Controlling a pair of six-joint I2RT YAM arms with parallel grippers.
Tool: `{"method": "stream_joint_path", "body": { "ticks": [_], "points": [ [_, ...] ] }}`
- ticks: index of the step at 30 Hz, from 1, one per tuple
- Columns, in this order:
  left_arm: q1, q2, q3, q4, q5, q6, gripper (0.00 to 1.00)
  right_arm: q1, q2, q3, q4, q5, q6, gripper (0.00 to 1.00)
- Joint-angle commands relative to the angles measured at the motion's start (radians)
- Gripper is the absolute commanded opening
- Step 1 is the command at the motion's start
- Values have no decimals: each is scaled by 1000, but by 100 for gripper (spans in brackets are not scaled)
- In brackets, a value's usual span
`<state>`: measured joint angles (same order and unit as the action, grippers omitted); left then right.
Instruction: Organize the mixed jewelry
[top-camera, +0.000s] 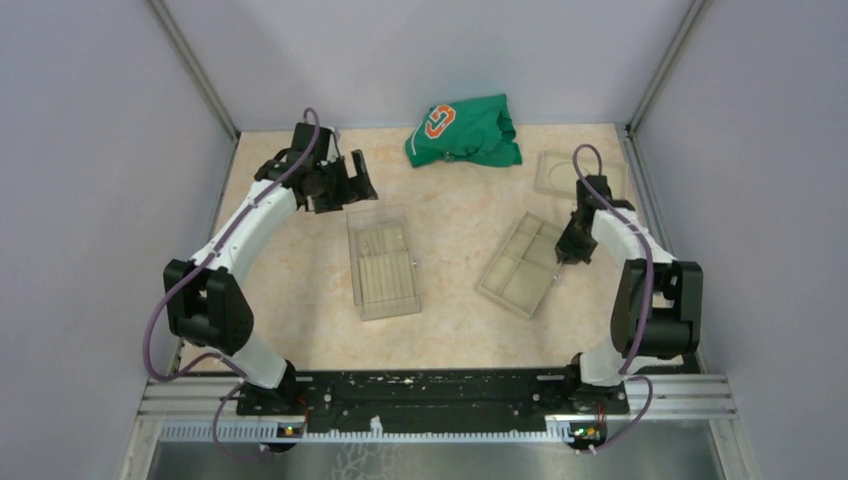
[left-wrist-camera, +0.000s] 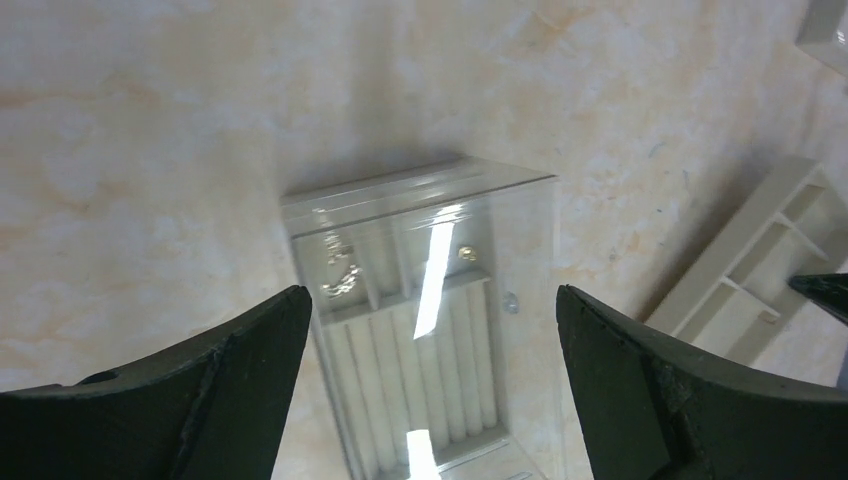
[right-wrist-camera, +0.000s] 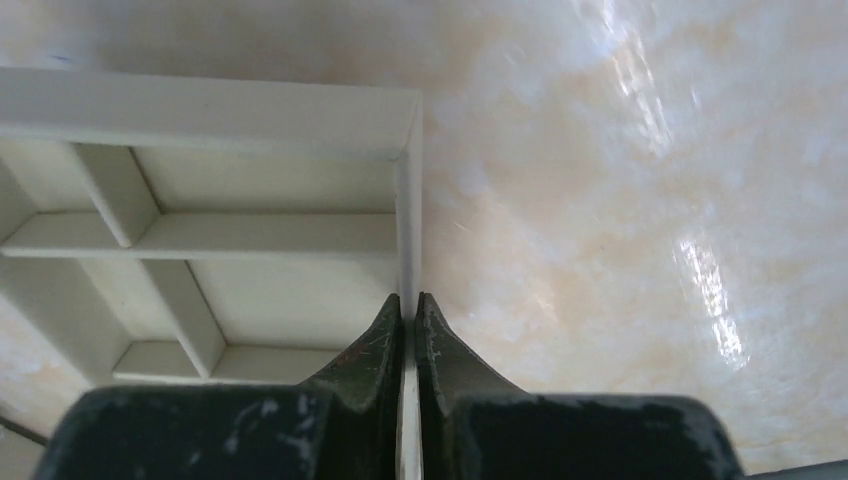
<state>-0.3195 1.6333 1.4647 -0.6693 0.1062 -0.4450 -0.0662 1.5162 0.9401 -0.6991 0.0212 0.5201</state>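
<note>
1. The left tool (left-wrist-camera: 432, 300) hangs with its jaws fully apart above the clear box (left-wrist-camera: 400, 190) and holds nothing.
2. The clear box stands left of centre on the surface (top-camera: 300, 300) with a beige ridged insert inside.
3. The jewelry I can locate is a few small silvery pieces (left-wrist-camera: 340, 273) at the compartment end of that box. They lie in the insert's small compartments. The only other jewelry I can make out is a necklace-like loop in the back right tray.
4. A green cloth (top-camera: 463, 130) lies at the back, well apart from both tools.
5. The beige tray (top-camera: 520, 265) sits right of centre, and every compartment I can see looks bare.
6. The right tool (right-wrist-camera: 408, 300) is closed on that tray's outer wall, near a corner.
7. A second tray (top-camera: 560, 170) rests at the back right.

Assessment: sorting looks early or paused, and the step in hand appears to be repositioning the tray. The pieces in the box still need distributing.
</note>
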Motion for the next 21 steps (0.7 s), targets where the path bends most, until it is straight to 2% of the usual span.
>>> {"method": "stream_joint_path", "body": {
  "ticks": [1,7,10,14,21],
  "points": [
    [47,-110,-77,6,-60,3,98,132,48,227,-52,40,-61,0],
    [98,-152,-176,29,65,-19,98,308,194,465,-131,-41,-108,0],
    [71,-165,-196,59,37,-10,99,381,265,565,-168,-64,-159,0],
    [65,-128,-176,47,41,-19,98,419,330,634,-180,-135,-184,0],
    [65,-123,-237,106,78,-35,99,467,438,712,-223,-141,-211,0]
  ]
}}
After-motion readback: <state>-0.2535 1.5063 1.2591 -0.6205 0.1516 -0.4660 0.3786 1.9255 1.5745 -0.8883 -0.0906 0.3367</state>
